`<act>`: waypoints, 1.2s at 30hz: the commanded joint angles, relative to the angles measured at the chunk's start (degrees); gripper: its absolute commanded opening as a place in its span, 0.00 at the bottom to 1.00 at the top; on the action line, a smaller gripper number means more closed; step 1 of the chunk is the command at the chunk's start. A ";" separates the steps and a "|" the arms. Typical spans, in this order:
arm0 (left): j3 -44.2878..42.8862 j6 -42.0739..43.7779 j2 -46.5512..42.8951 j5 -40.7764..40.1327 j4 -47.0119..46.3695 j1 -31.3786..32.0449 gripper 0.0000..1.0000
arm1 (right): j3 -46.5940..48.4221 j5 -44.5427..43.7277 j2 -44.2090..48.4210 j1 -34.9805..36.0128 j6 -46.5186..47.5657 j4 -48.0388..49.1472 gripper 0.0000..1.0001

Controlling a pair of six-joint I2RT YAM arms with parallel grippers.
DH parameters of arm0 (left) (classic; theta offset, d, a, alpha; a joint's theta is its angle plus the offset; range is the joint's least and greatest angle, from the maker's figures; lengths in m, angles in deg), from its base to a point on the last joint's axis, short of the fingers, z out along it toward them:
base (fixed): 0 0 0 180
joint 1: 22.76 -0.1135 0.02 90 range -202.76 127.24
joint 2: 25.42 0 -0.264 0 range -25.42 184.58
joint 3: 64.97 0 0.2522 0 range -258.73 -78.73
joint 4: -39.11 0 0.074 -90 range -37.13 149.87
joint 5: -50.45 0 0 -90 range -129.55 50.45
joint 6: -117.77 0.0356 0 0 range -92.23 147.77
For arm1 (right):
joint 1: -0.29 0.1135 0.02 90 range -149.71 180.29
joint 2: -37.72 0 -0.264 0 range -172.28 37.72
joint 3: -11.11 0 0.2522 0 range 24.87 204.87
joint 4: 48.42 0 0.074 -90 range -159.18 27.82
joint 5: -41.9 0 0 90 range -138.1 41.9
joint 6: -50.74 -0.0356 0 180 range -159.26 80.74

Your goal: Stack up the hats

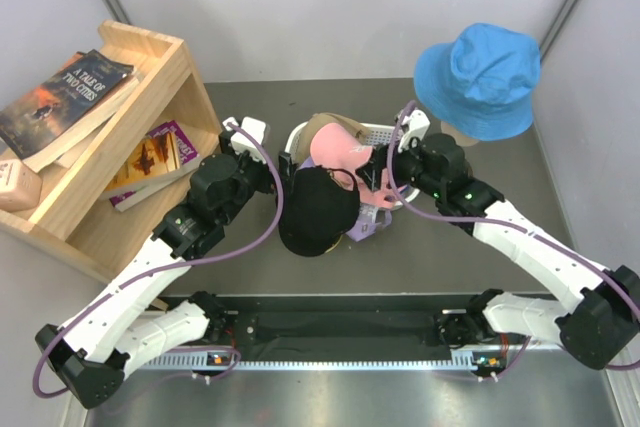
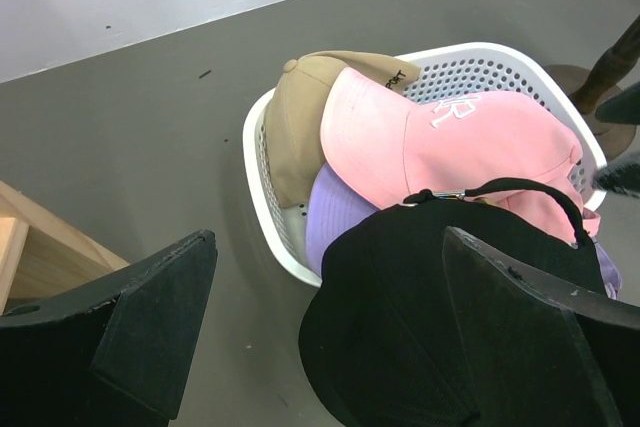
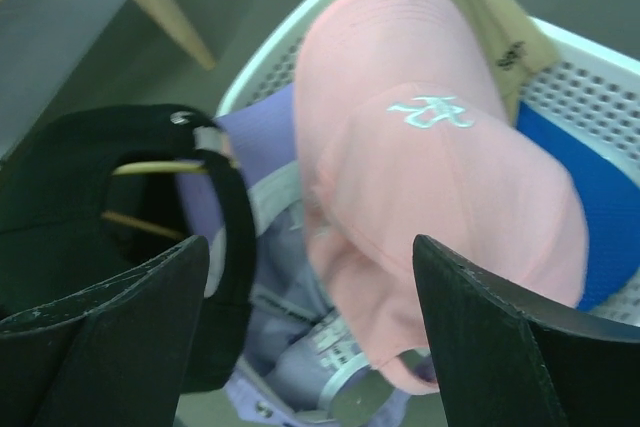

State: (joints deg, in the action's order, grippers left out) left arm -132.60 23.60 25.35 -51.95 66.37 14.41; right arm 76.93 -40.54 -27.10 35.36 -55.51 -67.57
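Hovering with jaws spread and grasping nothing, the left gripper [image 2: 320, 332] and right gripper [image 3: 310, 332] are flanking the white basket [image 1: 382, 132], where pink cap [image 2: 450, 142], tan cap [image 2: 295, 117], lavender cap [image 2: 335, 212] are lying; black cap [image 1: 318, 209] is overhanging its rim.

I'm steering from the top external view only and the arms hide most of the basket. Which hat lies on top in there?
Observer: The pink cap lies uppermost in the white basket, with pale embroidered letters on its front.
Operator: Anything under it that I can't make out?
Observer: Yes, the right wrist view shows a royal blue cap beneath the pink one, against the basket wall.
Operator: Is either gripper holding a hat?
Observer: No. The left gripper is open above the black cap, and the right gripper is open over the pink cap; neither pair of fingers pinches fabric.
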 commanded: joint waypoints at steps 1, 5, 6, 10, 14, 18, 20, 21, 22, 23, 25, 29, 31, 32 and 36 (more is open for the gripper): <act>-0.36 0.30 -1.02 -0.43 -2.42 -0.17 0.99 | 2.79 -10.88 -3.20 -0.70 -0.10 1.87 0.81; -0.36 0.30 -0.75 -0.60 -2.42 -0.17 0.99 | 3.67 -15.80 -6.81 -0.70 0.60 4.07 0.80; -0.36 0.30 -0.84 -0.69 -2.42 -0.17 0.99 | 4.02 -16.86 -7.77 -0.62 0.95 4.16 0.80; -0.27 0.38 -0.75 -0.87 -2.51 -0.17 0.99 | 5.42 -19.77 -12.86 -0.70 2.27 4.95 0.77; -0.27 0.56 -0.67 -1.13 -2.42 -0.17 0.99 | 6.31 -20.30 -15.77 -0.70 2.72 4.60 0.74; -0.27 0.56 -0.67 -1.22 -2.42 -0.17 0.99 | 5.43 -21.17 -16.92 -0.70 2.80 4.68 0.50; -0.27 0.56 -0.49 -1.13 -2.51 -0.17 0.99 | 5.25 -21.61 -16.57 -0.71 3.07 4.86 0.35; -0.27 0.56 -0.32 -1.13 -2.51 -0.17 0.99 | 5.34 -21.79 -16.31 -0.70 3.07 4.86 0.20; -0.27 0.56 -0.40 -1.13 -2.51 -0.17 0.99 | 5.60 -22.22 -15.78 -0.70 3.68 4.60 0.13; -0.27 0.65 -0.31 -1.13 -2.42 -0.17 0.99 | 6.13 -22.49 -15.60 -0.70 4.03 4.42 0.03; -0.27 0.65 -0.31 -1.31 -2.42 -0.17 0.99 | 7.62 -23.02 -15.08 -0.70 5.43 3.89 0.00; -0.27 1.09 -0.66 -2.27 -2.42 -0.17 0.99 | 10.69 -23.81 -14.29 -0.79 6.76 2.67 0.00; -0.27 1.26 -0.75 -2.71 -2.42 -0.17 0.99 | 13.50 -23.81 -13.32 -0.70 7.37 1.44 0.00; -0.27 1.26 -0.84 -2.80 -2.42 -0.17 0.99 | 14.56 -23.81 -12.97 -0.70 7.63 1.00 0.00; -0.36 1.44 -1.02 -2.89 -2.25 -0.17 0.99 | 20.00 -23.90 -10.51 -0.62 9.48 -0.94 0.00</act>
State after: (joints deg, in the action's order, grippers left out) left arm -132.60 24.30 25.35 -53.99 66.39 14.43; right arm 89.32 -62.86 -43.07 35.01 -48.53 -69.75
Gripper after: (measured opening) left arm 0.991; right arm 0.028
